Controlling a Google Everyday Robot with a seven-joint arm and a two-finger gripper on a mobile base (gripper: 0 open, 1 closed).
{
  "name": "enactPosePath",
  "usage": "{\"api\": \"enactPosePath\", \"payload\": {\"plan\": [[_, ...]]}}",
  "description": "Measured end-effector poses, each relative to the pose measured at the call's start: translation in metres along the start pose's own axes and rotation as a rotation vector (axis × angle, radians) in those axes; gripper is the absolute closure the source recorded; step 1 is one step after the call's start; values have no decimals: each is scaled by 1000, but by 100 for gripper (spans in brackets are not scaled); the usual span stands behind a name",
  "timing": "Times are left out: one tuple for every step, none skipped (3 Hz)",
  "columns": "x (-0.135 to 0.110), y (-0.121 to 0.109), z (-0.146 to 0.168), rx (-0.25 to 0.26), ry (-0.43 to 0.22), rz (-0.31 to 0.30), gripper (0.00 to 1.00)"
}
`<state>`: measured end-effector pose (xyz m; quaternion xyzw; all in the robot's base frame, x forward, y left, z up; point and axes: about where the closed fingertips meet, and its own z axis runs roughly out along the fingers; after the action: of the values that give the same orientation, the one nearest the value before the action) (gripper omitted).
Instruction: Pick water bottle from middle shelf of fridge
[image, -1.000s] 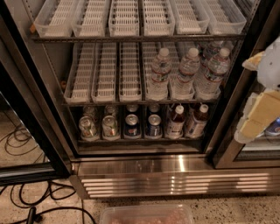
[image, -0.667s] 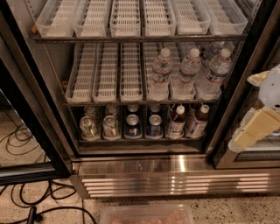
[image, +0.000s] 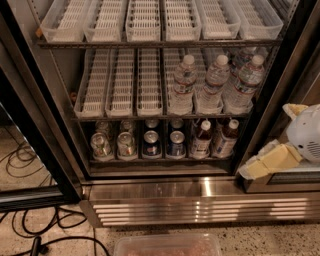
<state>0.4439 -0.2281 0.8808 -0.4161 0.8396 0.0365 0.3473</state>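
Observation:
Three water bottles stand at the front of the middle shelf (image: 120, 118), on its right side: one (image: 184, 83), a second (image: 216, 81) and a third (image: 246, 82). More bottles show behind them. The shelf's left lane trays (image: 122, 82) hold nothing. My gripper (image: 267, 141) is at the right edge of the view, in front of the fridge's right door frame (image: 272, 95). It is to the right of the bottles and below them. Its cream fingers (image: 267, 162) are spread apart and hold nothing.
The low shelf holds soda cans (image: 151, 142) and two dark-drink bottles (image: 202, 139). The top shelf's trays (image: 145, 20) hold nothing. The open black door (image: 30, 150) is on the left, with cables (image: 35, 225) on the floor. A clear bin (image: 167, 245) sits at the bottom.
My gripper has moved down along the right edge of the view and a little to the left. The bottles and shelves have not moved.

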Motion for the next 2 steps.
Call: {"api": "enactPosePath", "payload": {"plan": [[-25,-11,7,79,-129,48,0],[-25,-11,7,80,-129,48,0]]}}
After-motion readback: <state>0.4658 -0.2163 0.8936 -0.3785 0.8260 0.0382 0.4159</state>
